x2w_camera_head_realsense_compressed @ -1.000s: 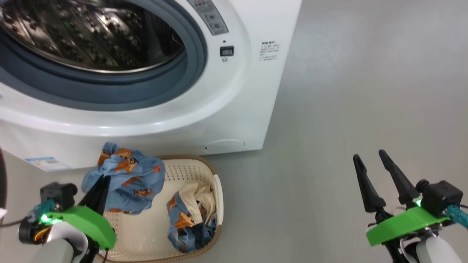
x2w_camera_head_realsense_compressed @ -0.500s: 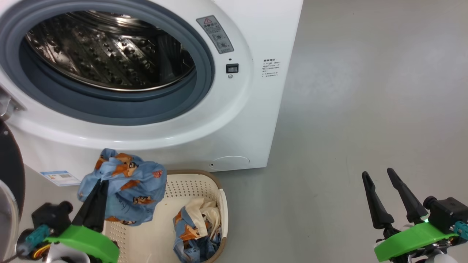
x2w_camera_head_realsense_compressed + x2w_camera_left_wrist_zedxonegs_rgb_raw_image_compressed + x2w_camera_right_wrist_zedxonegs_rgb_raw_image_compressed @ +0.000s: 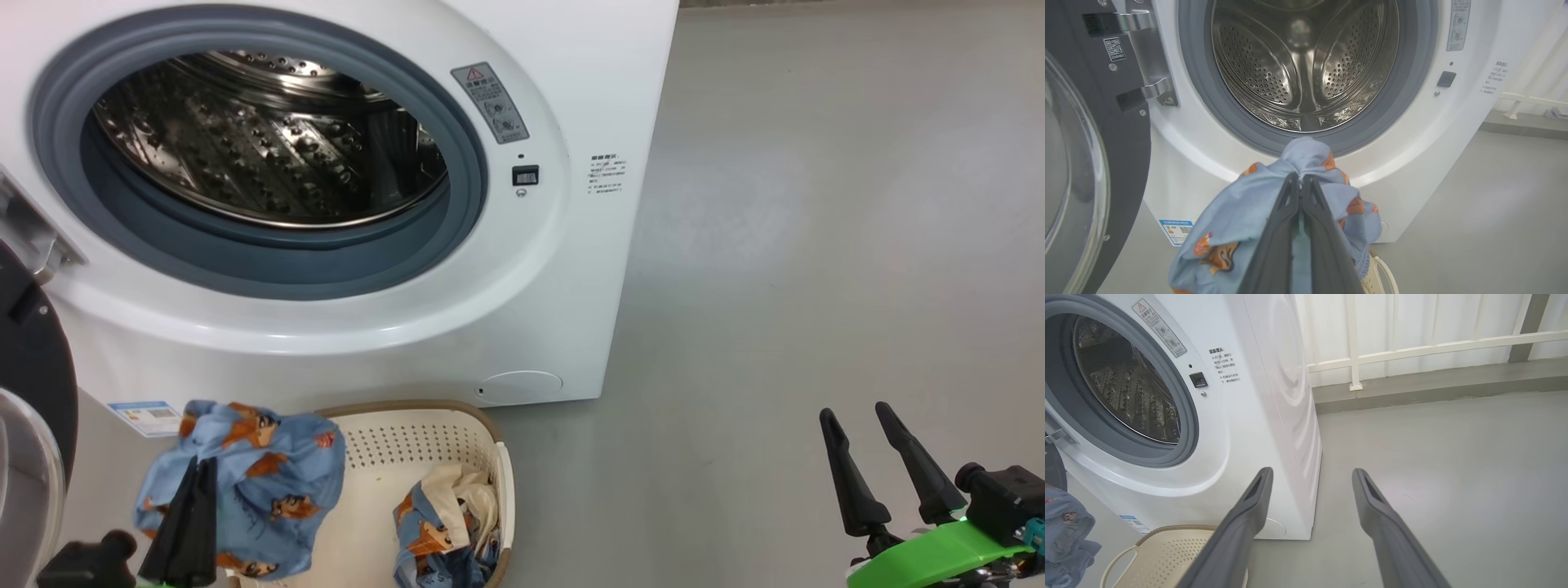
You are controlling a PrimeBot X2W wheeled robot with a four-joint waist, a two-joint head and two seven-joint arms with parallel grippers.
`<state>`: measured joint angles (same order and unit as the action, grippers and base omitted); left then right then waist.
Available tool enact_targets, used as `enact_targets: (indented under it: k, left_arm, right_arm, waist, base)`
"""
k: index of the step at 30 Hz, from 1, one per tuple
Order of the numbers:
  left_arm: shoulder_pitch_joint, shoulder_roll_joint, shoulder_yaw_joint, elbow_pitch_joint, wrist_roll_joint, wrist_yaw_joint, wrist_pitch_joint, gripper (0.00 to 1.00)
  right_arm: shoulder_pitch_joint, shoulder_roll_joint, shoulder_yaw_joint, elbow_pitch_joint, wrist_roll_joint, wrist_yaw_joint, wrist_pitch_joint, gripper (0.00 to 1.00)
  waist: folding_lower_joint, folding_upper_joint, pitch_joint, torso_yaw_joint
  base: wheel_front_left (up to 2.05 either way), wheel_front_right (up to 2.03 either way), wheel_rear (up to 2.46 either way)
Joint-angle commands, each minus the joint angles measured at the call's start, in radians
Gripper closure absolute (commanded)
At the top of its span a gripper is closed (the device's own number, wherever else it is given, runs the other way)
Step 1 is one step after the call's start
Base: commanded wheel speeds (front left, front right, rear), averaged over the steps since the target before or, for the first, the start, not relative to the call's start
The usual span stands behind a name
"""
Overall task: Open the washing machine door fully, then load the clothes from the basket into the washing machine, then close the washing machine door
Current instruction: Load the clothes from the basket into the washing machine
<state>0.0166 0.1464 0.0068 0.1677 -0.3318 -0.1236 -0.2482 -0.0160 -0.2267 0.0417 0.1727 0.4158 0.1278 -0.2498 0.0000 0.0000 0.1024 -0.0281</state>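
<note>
Laundry area. White front-loader washing machine (image 3: 1257,396) left of right end effector (image 3: 1311,471); laundry basket (image 3: 1175,549) at the machine's foot; bare grey floor (image 3: 1453,477); white railing (image 3: 1412,351) ahead.

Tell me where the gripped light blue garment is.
Head view, lower left: the light blue garment with orange-brown prints hangs in the left end effector, over the left end of the cream perforated plastic basket.

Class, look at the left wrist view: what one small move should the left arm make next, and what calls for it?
Probably raise the left gripper and carry it forward into the steel drum. It is shut on the blue printed garment, hanging lower than the opening ringed by the grey gasket, and the washing machine door stands swung open, so the mouth looks unobstructed.
</note>
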Motion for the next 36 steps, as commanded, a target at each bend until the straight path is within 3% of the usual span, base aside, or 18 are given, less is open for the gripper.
enact_targets:
  k: [1,9,19,36]
  left_arm:
    - [-0.004,0.011,0.047,-0.042,0.011,-0.004,-0.014,1.00]
    - [0.058,-0.023,0.076,-0.103,0.019,-0.005,-0.014,1.00]
    - [0.037,-0.021,0.064,-0.107,0.000,-0.007,-0.014,1.00]
    - [-0.341,0.041,0.041,-0.003,0.019,-0.007,-0.014,1.00]
  right_arm:
    - [0.011,-0.023,0.013,-0.026,0.006,0.003,-0.012,0.00]
    - [0.030,-0.022,0.010,-0.030,0.008,0.003,-0.012,0.00]
    - [0.023,-0.011,0.009,-0.037,0.007,0.003,-0.012,0.00]
    - [-0.067,0.034,0.031,-0.054,-0.015,0.003,-0.012,0.00]
  waist:
    - [0.0000,0.0000,-0.003,-0.001]
    - [0.0000,0.0000,-0.013,-0.004]
    - [0.0000,0.0000,0.013,-0.016]
    - [0.0000,0.0000,0.170,-0.054]
  base:
    - [0.00,0.00,0.00]
    - [0.00,0.00,0.00]
    - [0.00,0.00,0.00]
    - [0.00,0.00,0.00]
